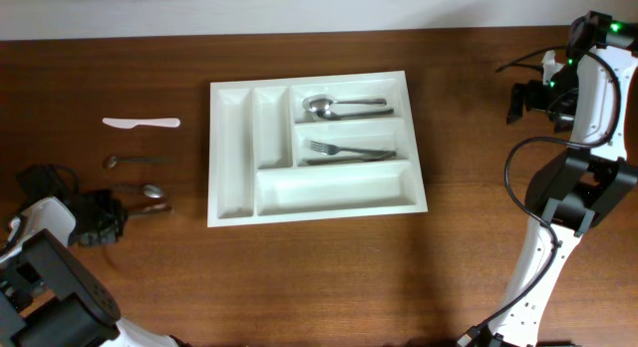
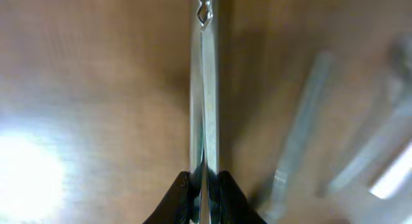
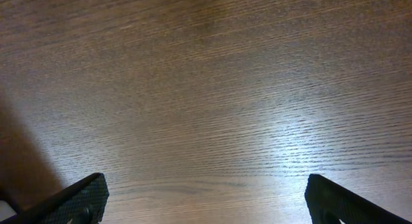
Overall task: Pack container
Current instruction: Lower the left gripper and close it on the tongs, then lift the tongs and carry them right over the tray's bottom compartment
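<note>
Currently left gripper (image 2: 204,188) pinches a metal utensil (image 2: 205,89) by its handle, presumably bound for the container (image 1: 334,185), while right gripper (image 3: 206,192) hangs spread wide, idle.

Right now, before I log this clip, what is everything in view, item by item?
cutlery tray: one, white, five compartments, middle of table
spoons: apparently two, metal, tray's top long compartment
forks: apparently two, metal, tray's middle long compartment
plastic knife: one, white, on table left of tray
small utensil: one, metal, kind unclear, just nearer than the knife
loose spoon: one, metal, beside the left gripper
gripped utensil: one, metal, tongs with wavy tips, low over the table or on it
table: one, brown wood
left gripper: black fingers, shut on the gripped utensil
right gripper: black fingers, open, over bare wood at far right
</note>
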`<action>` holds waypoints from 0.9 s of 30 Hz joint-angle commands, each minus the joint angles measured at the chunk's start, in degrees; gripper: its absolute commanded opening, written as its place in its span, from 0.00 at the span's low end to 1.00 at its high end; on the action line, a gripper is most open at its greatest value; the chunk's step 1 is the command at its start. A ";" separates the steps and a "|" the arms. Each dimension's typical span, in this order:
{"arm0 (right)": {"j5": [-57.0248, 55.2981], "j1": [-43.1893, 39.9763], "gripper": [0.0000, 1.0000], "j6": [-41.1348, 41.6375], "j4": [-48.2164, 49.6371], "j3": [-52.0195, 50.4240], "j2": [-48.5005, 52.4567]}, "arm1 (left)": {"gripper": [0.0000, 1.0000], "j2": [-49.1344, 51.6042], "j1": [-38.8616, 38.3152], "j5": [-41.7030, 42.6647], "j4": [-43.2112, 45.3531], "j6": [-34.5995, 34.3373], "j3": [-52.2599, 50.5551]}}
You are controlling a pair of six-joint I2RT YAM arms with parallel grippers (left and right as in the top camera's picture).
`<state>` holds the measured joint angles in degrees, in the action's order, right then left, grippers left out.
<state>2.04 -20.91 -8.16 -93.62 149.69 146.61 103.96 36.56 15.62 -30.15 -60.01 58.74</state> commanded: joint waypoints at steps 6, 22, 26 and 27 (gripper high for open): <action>0.09 -0.13 0.99 -0.61 0.02 0.96 -1.05 | 0.02 -3.63 -0.02 10.67 4.07 0.17 5.77; 0.09 -0.13 0.99 -0.61 0.02 0.96 -1.05 | 0.02 -19.96 -24.11 13.07 4.17 1.99 10.91; 0.11 -0.13 0.99 -0.61 0.02 0.96 -1.05 | 0.02 -20.41 -32.61 13.07 4.17 -5.35 10.91; 0.11 -0.13 0.99 -0.61 0.02 0.96 -1.05 | 0.02 -20.41 -34.64 12.94 4.17 -6.58 10.88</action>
<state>2.04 -20.91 -8.19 -93.62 149.69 146.61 84.42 6.87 28.10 -26.06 -60.75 68.51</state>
